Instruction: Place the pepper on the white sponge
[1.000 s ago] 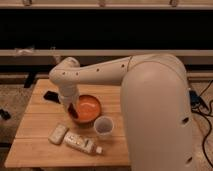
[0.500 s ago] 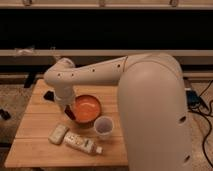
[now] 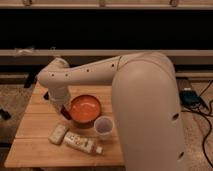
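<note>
Five items rest on the wooden table. Toward its front left corner lies the white sponge, flat and probably soft, so it may give a little under a load. Just behind it hangs the gripper, jaws together and seemingly pinched on the pepper, a small dark red shape beside the left rim of the orange bowl. Light, glossy and likely slippery, the pepper is best held gently across its middle. A white tube lies near the front edge, and a white cup stands right of it.
</note>
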### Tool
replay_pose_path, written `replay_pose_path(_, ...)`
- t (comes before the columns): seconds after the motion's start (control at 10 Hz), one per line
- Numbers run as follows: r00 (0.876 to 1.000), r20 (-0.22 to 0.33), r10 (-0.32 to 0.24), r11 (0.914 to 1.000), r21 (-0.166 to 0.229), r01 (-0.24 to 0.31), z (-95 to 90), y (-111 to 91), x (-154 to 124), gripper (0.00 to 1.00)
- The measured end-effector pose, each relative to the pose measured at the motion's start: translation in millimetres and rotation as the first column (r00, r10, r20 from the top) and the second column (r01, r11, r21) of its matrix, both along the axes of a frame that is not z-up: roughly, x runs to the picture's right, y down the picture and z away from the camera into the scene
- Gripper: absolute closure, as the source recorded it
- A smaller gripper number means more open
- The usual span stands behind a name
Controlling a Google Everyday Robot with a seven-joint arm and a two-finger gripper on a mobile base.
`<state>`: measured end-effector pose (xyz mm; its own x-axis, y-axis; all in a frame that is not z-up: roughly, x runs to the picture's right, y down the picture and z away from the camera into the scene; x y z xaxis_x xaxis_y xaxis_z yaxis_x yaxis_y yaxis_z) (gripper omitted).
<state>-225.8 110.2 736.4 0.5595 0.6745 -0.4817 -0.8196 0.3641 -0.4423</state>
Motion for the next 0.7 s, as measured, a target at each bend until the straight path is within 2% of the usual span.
replay_pose_path(0.2,1.0,0.006,-0.014,0.9999,-0.001,0.014,3.3,-1.4,-7.1,1.0)
replay_pose_path(0.4,0.998,0.033,-0.045,0.999,-0.009,0.045,10.8,-0.4,-38.5,1.0)
replay_pose_path(0.7,0.996,0.047,-0.078,0.9968,-0.014,0.079,18.5,0.5,-57.2,1.0)
